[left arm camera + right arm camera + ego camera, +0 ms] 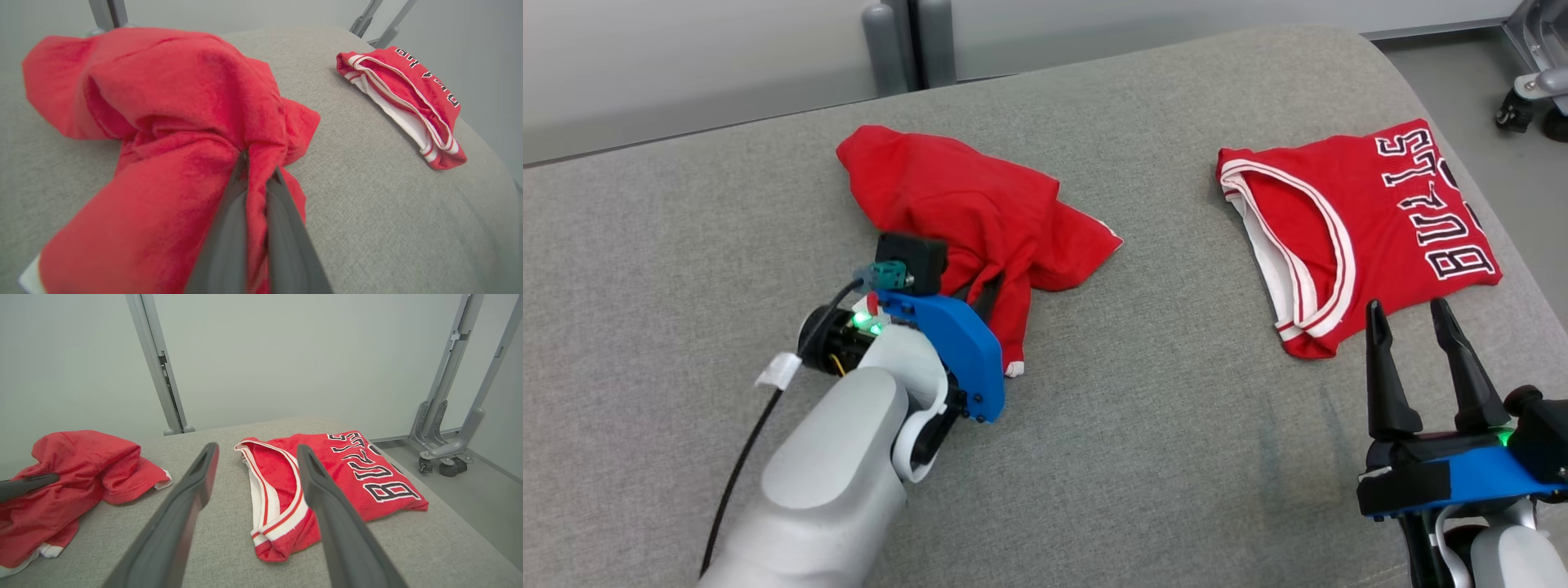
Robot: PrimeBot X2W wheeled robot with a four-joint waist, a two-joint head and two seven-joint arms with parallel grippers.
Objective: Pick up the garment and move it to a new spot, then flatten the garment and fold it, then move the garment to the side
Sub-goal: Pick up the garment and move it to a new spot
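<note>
The garment (pixel 964 204) is a crumpled red piece with white trim, lying in a heap left of centre on the grey padded table (pixel 1135 425). My left gripper (pixel 990 296) comes in from the lower left and is shut on a bunched fold at the heap's near edge. In the left wrist view the two dark fingers pinch red cloth (pixel 163 122) at the left gripper (pixel 257 163), and their tips are buried in it. My right gripper (pixel 1409 310) stands open at the lower right, holding nothing, just short of a folded jersey.
A folded red Bulls jersey (pixel 1372 220) with white trim lies at the table's right side, near the rounded right edge. Beyond that edge stands a wheeled metal frame (pixel 1535 90) on the floor. Grey posts (pixel 907 41) rise behind the table's far edge.
</note>
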